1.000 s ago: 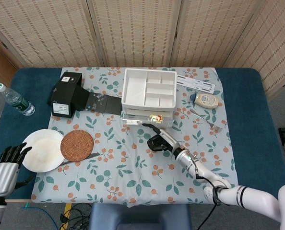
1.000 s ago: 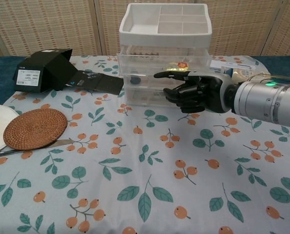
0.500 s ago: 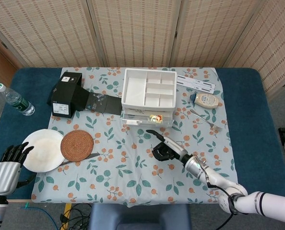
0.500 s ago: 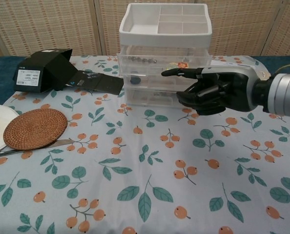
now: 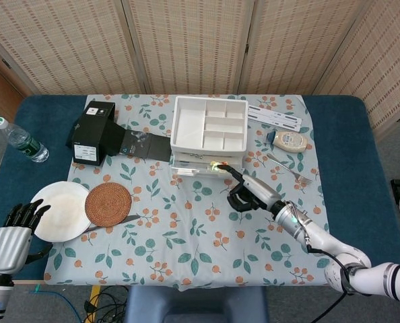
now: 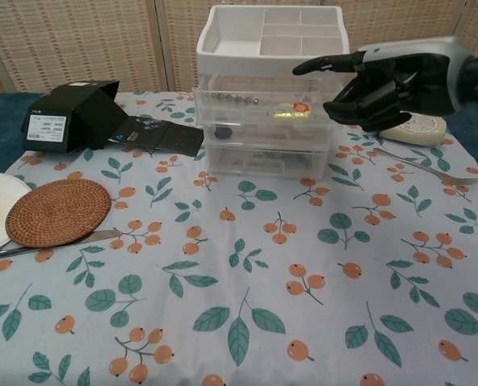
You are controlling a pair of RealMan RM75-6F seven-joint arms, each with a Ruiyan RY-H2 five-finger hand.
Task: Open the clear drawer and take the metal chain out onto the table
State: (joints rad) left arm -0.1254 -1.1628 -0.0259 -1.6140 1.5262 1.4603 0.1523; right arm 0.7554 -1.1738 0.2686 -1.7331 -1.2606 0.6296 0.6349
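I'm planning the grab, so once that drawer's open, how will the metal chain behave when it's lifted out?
The metal chain lies as a row of small beads in the top clear drawer, so it will probably go limp and dangle. It looks thin, so likely light, and may slip from the right hand unless pinched.
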